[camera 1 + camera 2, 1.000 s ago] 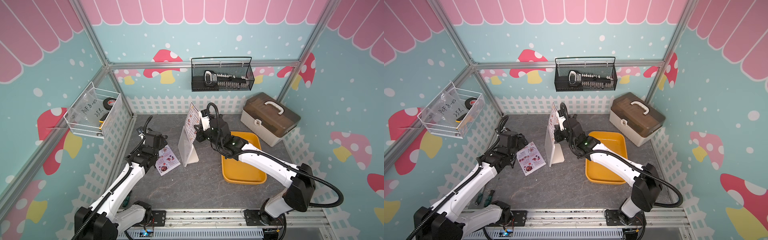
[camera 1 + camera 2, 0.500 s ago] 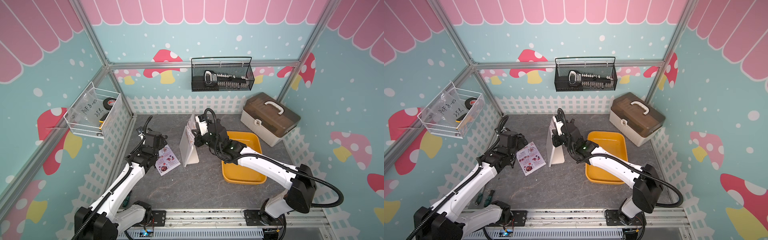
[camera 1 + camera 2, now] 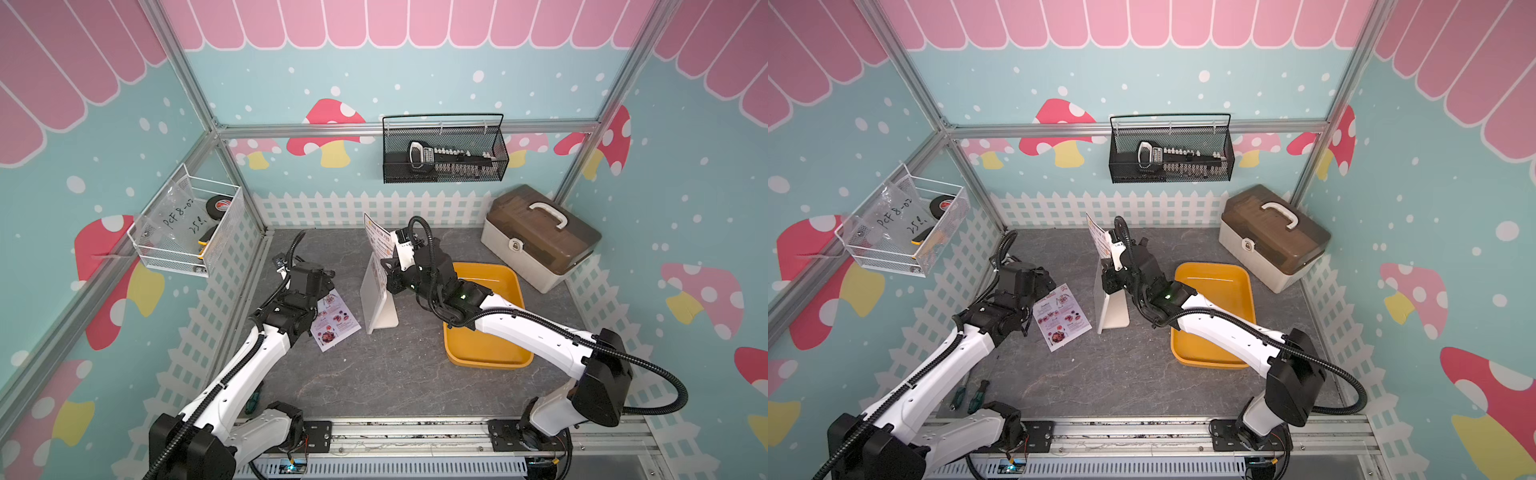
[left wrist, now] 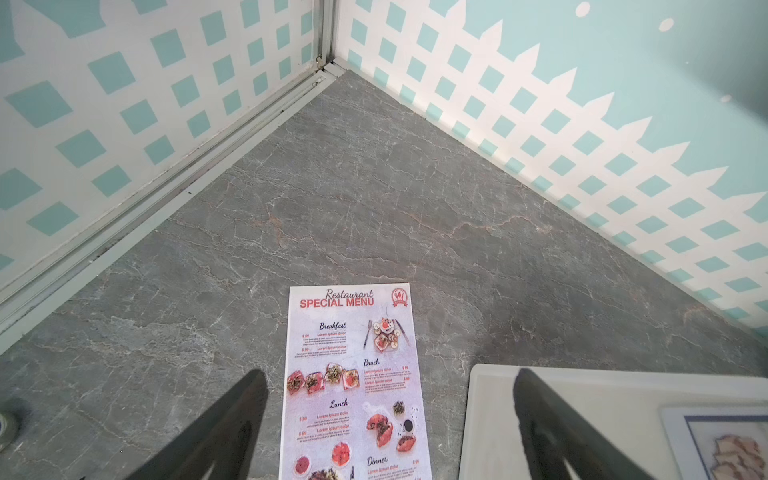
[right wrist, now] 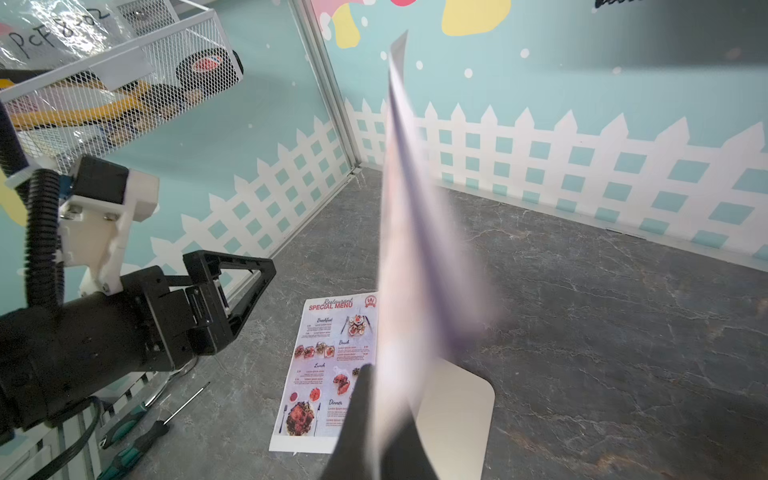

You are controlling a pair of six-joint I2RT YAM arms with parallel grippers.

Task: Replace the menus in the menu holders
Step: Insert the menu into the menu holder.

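White paper, pinched: the right gripper (image 3: 395, 259) is pressed together on the white "DIM SUM INN" paper menu (image 3: 379, 241), holding it edge-up above the stand, at 12 o'clock of the grey table (image 3: 415, 374); likely being lowered into the slot.
White plastic stand: the translucent wedge-backed menu holder (image 3: 380, 307) stands upright at table centre, its slot facing up toward the held sheet.
Red-headed sheet: the "SPECIAL MENU" paper menu with food photos (image 4: 353, 382) lies flat at 9 o'clock of the holder, just beside it, within the left arm's reach.
Left gripper (image 4: 388, 419): spread wide, hovering over that sheet, holding nothing; probably poised to pick it up.
Yellow plastic tray (image 3: 511, 357): at 3 o'clock of the holder, a likely drop place for the old menu.
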